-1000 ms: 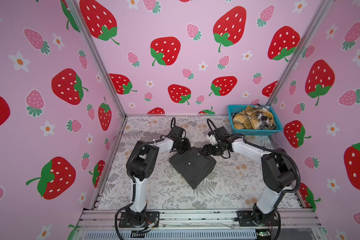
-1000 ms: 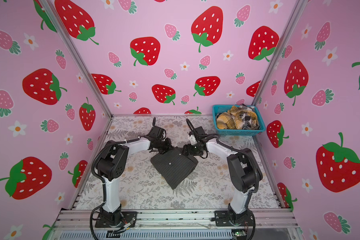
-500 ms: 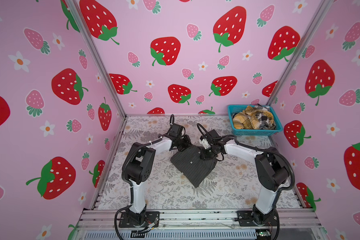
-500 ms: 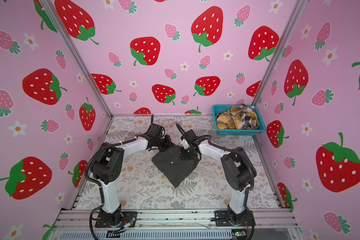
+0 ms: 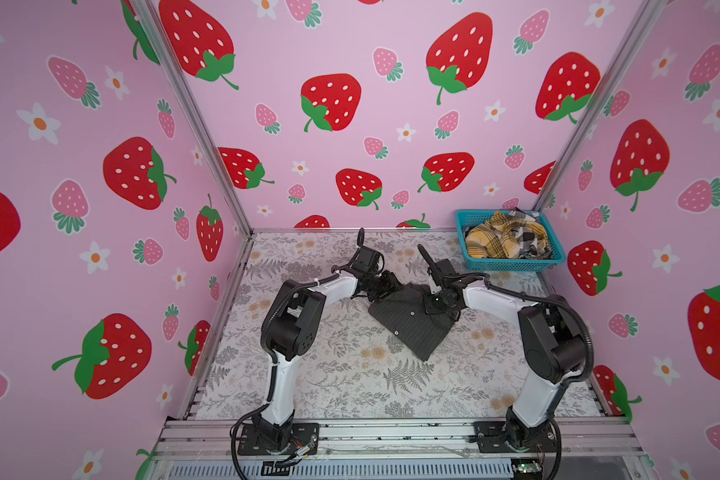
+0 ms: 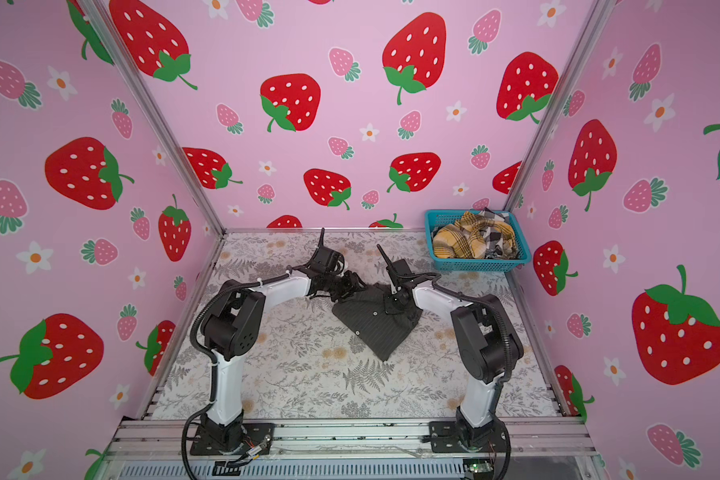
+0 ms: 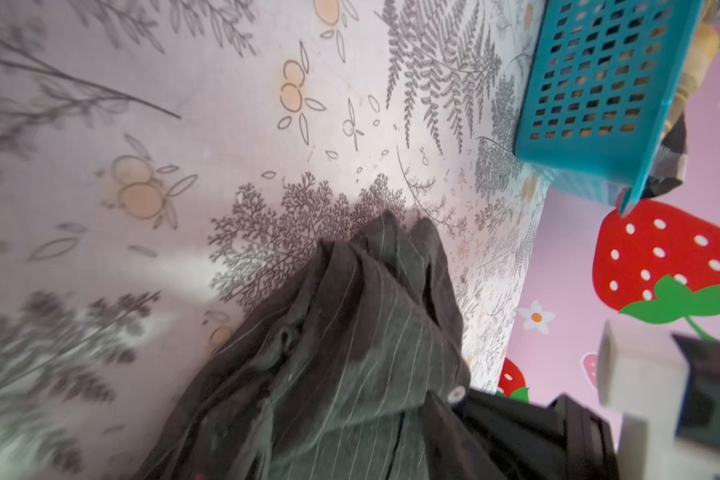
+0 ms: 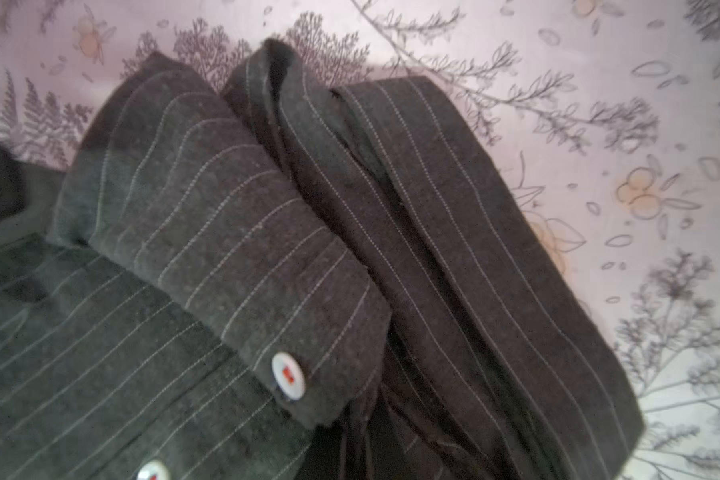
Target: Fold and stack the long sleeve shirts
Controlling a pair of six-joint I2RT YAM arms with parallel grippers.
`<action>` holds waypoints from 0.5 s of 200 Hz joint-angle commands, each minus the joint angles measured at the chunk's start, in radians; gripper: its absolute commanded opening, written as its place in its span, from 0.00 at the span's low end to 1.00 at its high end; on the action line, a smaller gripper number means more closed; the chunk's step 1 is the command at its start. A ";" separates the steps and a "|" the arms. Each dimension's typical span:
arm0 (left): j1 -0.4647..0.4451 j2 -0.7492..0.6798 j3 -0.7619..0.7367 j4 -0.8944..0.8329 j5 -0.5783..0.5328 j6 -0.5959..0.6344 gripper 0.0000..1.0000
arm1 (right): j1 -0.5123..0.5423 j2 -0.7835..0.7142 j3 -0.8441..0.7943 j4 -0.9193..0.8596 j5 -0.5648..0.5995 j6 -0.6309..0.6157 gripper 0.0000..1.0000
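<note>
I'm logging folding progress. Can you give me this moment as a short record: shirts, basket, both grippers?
on table: charcoal pinstriped shirt, partly folded, buttons up, mid floral table
basket: teal mesh basket, far right corner, holds crumpled mustard plaid shirt and black-white check shirt
left gripper: at the pinstriped shirt's far left edge, jaws unclear
right gripper: on the shirt's far right part, jaws shut
stack: not yet started
</note>
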 commanded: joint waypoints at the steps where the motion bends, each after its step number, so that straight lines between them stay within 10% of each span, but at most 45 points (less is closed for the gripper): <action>1: 0.036 -0.164 -0.052 -0.085 -0.079 0.075 0.65 | -0.010 0.000 0.009 0.006 0.043 0.007 0.03; 52: 0.026 -0.356 -0.334 0.058 -0.027 0.078 0.34 | -0.010 -0.046 0.030 -0.007 0.037 -0.003 0.02; 100: -0.032 -0.167 -0.228 0.106 0.018 0.029 0.15 | -0.011 -0.070 0.050 -0.021 0.039 -0.013 0.01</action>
